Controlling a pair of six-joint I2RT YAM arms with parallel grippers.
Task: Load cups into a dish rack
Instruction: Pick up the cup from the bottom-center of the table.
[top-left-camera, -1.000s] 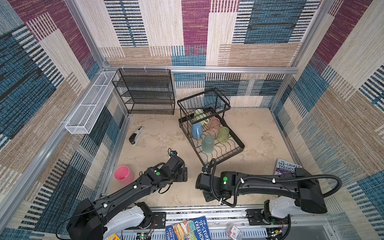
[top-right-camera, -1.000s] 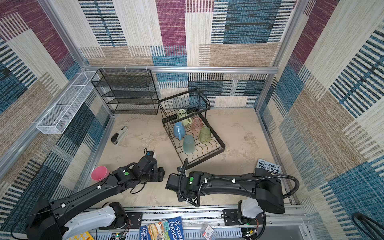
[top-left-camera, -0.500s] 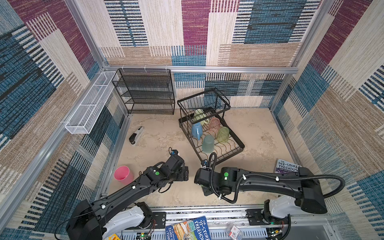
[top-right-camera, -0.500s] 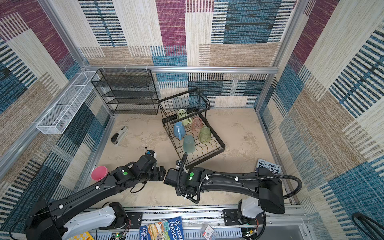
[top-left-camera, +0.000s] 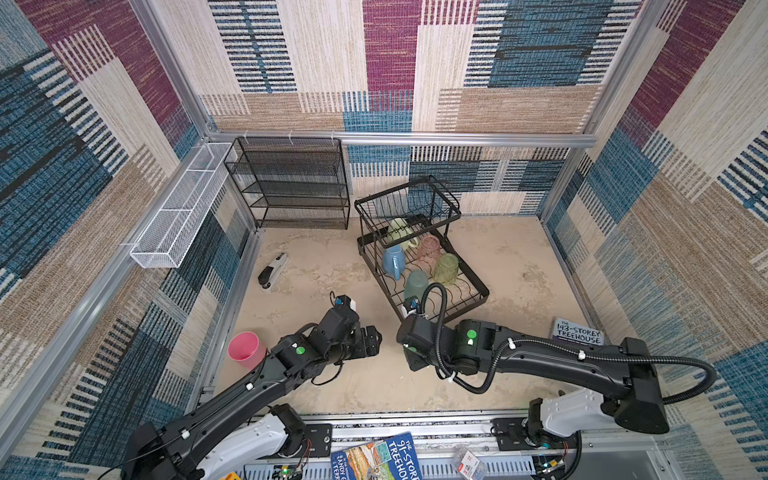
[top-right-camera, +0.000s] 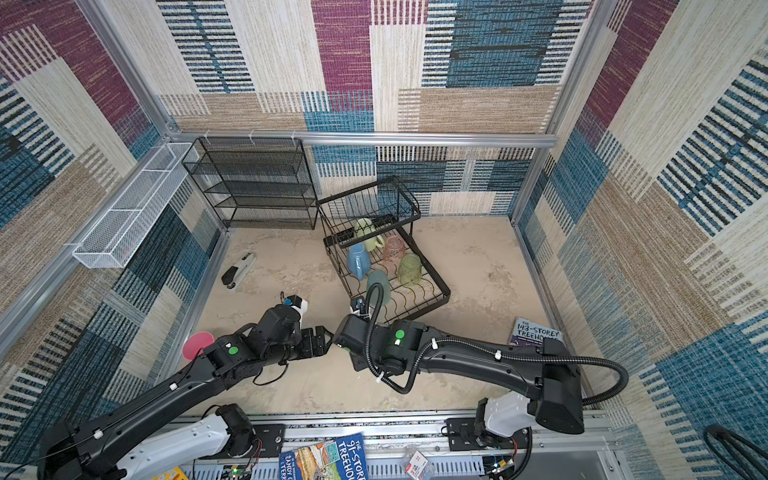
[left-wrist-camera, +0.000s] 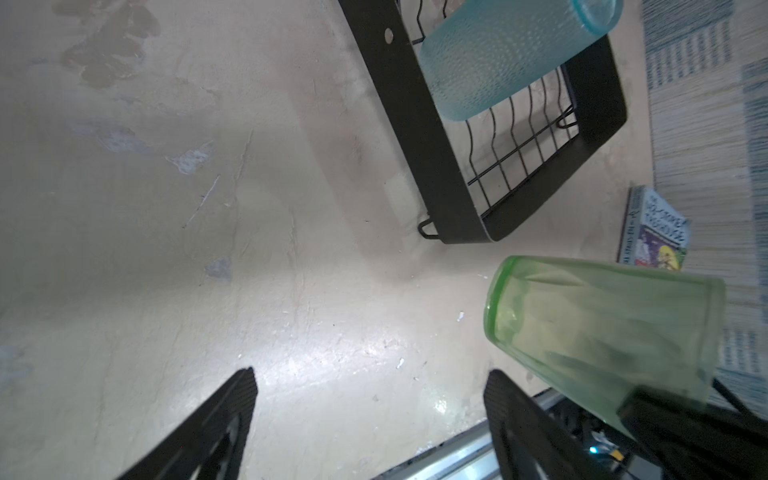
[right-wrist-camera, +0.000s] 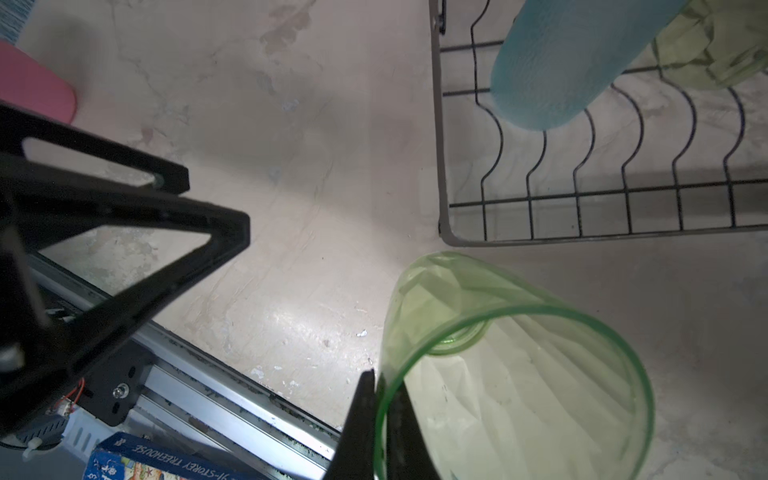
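Right gripper (right-wrist-camera: 380, 384) pinches the rim of a green tumbler (right-wrist-camera: 511, 374) (translucent, with faceted walls, tipped on its side), just in front of the near corner of the dish rack (right-wrist-camera: 441, 166). Left gripper (left-wrist-camera: 370, 386) stands wide open beside it, holding nothing. Since one second ago, the right wrist came slightly nearer to the rack.

black mesh shelf unit (top-left-camera: 291, 183): upright against back wall | white mesh trough (top-left-camera: 178, 208): hung on side-wall rail | stapler (top-left-camera: 272, 270): lying on desk (top-left-camera: 324, 257) | 143-Storey book (top-left-camera: 577, 332): desk edge | 91-Storey book (top-left-camera: 376, 457): front rail
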